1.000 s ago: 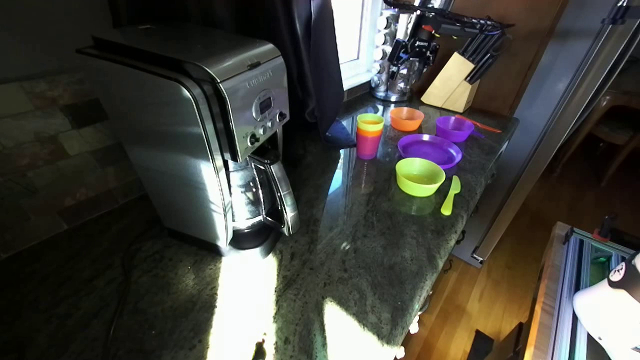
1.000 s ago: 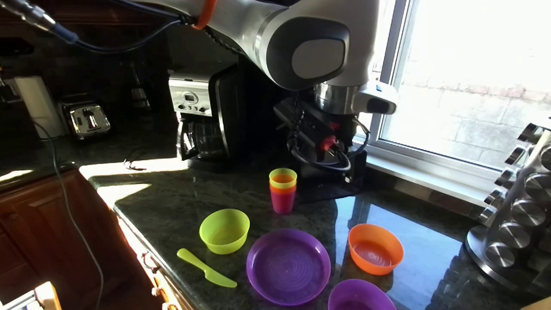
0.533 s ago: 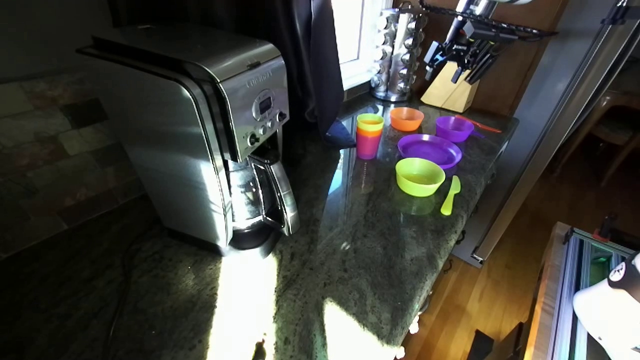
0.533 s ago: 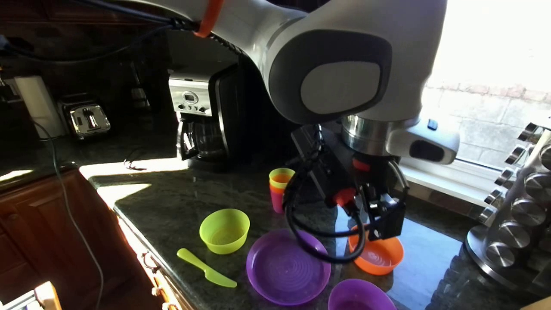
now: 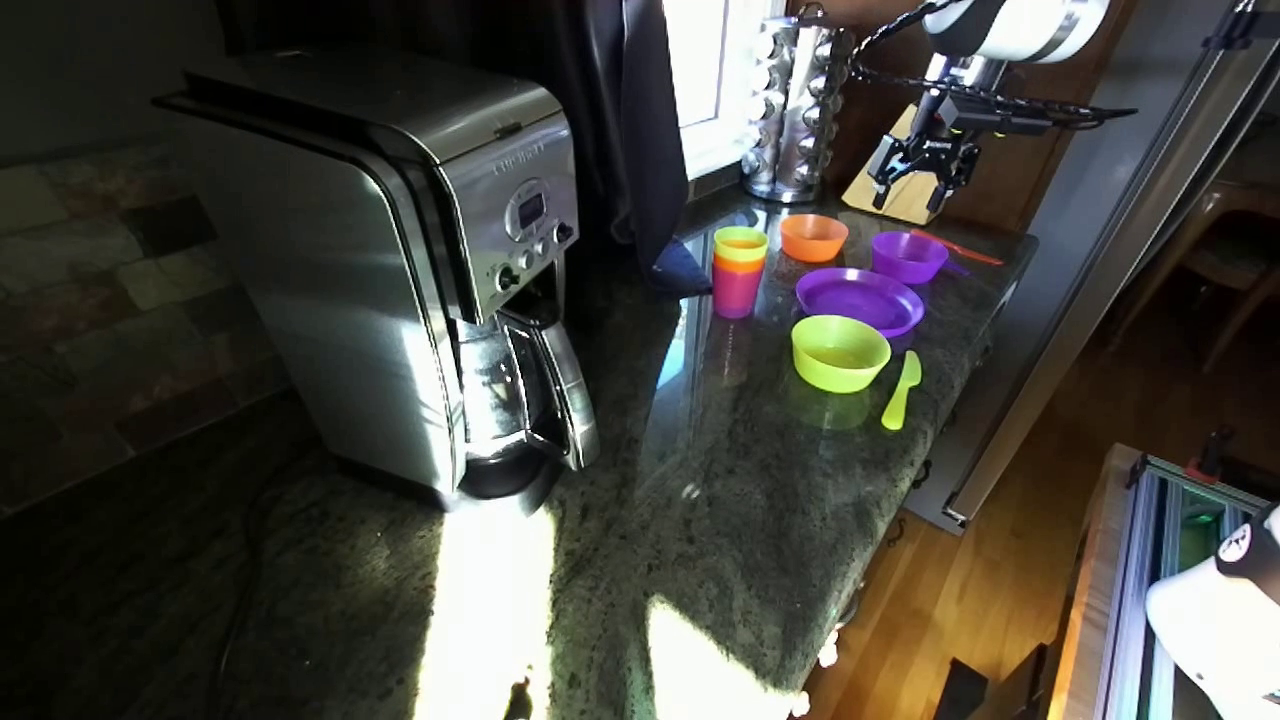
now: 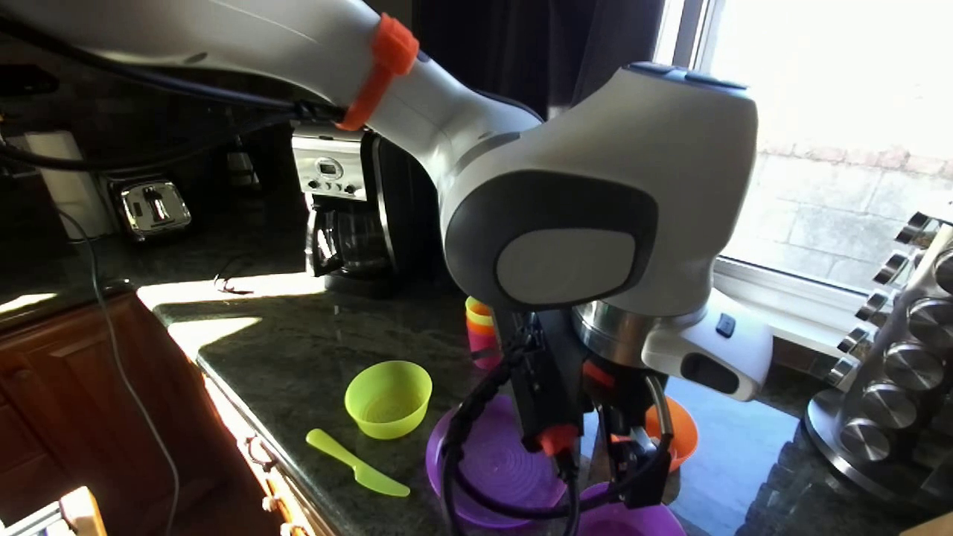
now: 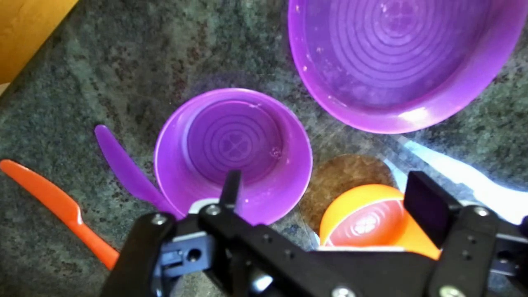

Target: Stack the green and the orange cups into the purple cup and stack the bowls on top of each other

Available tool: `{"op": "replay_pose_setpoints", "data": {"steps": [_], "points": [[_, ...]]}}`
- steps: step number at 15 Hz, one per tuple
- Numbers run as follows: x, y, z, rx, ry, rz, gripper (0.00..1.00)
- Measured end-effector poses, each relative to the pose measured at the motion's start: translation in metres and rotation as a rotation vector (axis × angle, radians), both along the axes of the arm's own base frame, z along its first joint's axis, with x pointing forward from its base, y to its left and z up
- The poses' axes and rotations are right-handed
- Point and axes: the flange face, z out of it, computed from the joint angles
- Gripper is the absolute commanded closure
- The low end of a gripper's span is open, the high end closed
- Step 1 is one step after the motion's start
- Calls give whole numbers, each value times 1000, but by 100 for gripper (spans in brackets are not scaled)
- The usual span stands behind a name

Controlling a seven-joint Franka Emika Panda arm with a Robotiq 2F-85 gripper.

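Note:
The lime green cup (image 5: 740,245) and the orange cup (image 5: 738,266) sit nested in the purple cup (image 5: 735,295), which stands upright; the arm partly covers this stack in an exterior view (image 6: 480,339). The lime green bowl (image 5: 840,365), orange bowl (image 5: 813,242) and purple bowl (image 5: 905,260) stand apart on the counter. In the wrist view the purple bowl (image 7: 235,142) lies beyond the left finger, and the orange bowl (image 7: 367,218) is partly hidden by the gripper. My gripper (image 7: 324,185) is open and empty above these two bowls; it also shows in an exterior view (image 5: 908,200).
A purple plate (image 5: 860,300) lies between the bowls. A green knife (image 6: 357,463), a purple knife (image 7: 132,173) and an orange knife (image 7: 62,210) lie on the counter. A knife block (image 5: 905,185), spice rack (image 5: 790,120) and coffee maker (image 5: 400,280) stand around.
My open gripper has moved away from the window side, across and down to above the orange and purple bowls. The cups and bowls have not moved.

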Motion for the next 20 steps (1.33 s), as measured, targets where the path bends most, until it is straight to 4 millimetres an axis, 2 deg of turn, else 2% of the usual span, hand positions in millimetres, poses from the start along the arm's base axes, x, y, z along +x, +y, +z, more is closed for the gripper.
{"op": "replay_pose_setpoints", "data": {"steps": [5, 10, 11, 12, 13, 20], "points": [[4, 1, -28, 1, 17, 5, 0], [12, 4, -48, -5, 14, 14, 1], [13, 5, -51, -9, 13, 15, 10], [14, 5, -55, -12, 14, 16, 26], [15, 5, -58, -15, 15, 17, 30], [23, 4, -76, -15, 38, 24, 85]]}}
